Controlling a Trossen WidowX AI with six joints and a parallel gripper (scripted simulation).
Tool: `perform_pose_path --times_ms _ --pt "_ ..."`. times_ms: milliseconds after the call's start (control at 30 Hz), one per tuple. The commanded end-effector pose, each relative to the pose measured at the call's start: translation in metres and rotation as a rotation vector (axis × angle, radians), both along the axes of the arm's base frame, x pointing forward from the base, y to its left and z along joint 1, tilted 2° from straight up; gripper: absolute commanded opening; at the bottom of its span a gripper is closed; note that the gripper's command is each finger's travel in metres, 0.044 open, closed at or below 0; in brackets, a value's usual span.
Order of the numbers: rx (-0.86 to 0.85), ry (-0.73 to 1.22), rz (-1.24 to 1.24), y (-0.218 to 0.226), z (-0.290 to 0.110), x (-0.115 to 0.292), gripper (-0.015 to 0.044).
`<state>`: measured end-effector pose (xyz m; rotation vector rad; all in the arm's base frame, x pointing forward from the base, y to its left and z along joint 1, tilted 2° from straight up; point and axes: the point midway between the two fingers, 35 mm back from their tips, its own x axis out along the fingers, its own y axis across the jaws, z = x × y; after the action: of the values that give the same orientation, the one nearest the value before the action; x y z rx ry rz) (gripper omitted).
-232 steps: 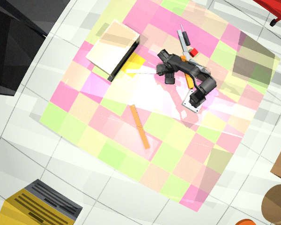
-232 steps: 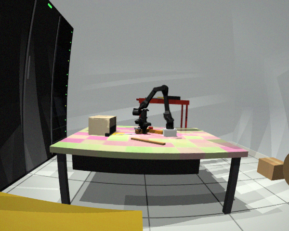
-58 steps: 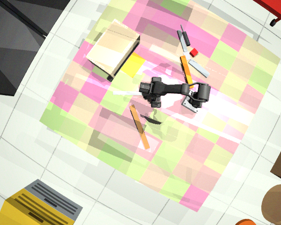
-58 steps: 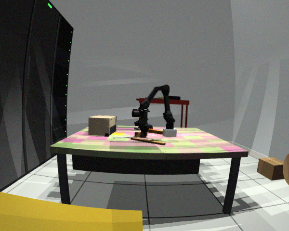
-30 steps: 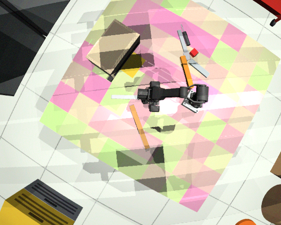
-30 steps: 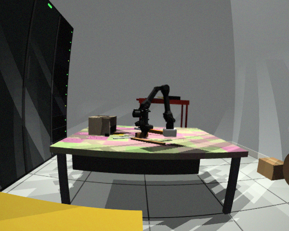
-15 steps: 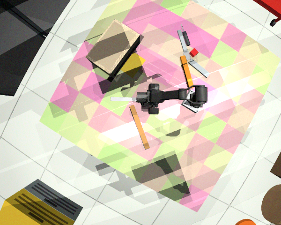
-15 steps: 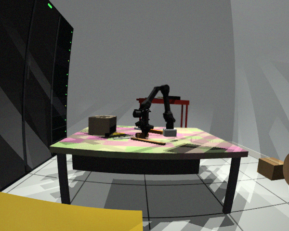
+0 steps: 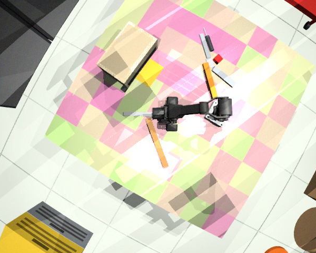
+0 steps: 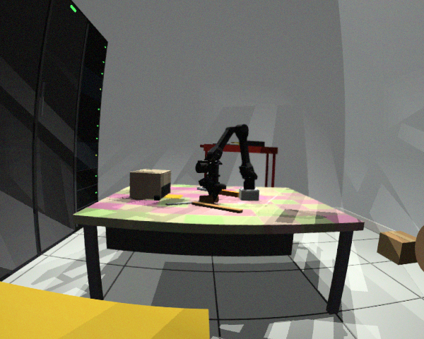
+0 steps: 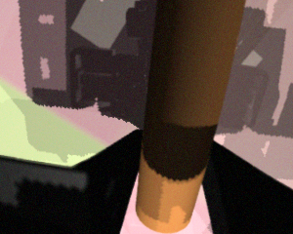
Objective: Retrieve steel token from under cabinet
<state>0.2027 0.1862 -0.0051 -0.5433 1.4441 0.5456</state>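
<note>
The tabletop (image 9: pixel 261 81) is a patchwork of pink, green and pale yellow squares, crossed by shadows. Near its far left corner in the top view sits the cabinet (image 9: pixel 127 52), a tan box with a dark underside; in the exterior view it stands upright as a plain block (image 10: pixel 149 183). Just in front of it lies the marked area (image 9: pixel 150 71), a yellow patch partly in shadow, touching the cabinet's front edge.

The black arm (image 9: pixel 190 108) reaches from its base (image 9: pixel 216 120) towards the cabinet, wrist bent down. The gripper (image 9: pixel 150 119) is close to the near end of an orange stick (image 9: pixel 157 144), which runs away from it diagonally across the tabletop; the wrist view shows a thick orange-brown bar between the dark fingers. A thin grey strip (image 9: pixel 133 113) juts out from under the wrist towards the left; whether it touches the gripper cannot be told from above.

A second orange stick (image 9: pixel 209 78) lies beside the base, with two grey bars (image 9: pixel 223 76) (image 9: pixel 204 45), a dark screwdriver-like tool (image 9: pixel 209 42) and a small red cube (image 9: pixel 217 58) near it.

The steel token shows in none of the views; it may be under the cabinet.
</note>
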Motion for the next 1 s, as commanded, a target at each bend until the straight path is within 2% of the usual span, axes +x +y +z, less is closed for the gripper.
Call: perform_pose_path --times_ms 0,967 --pt "0.003 -0.003 0.0 0.0056 0.0011 -0.0008 0.0" --pt "0.014 0.002 -0.221 0.0061 0.0011 -0.0008 0.0"
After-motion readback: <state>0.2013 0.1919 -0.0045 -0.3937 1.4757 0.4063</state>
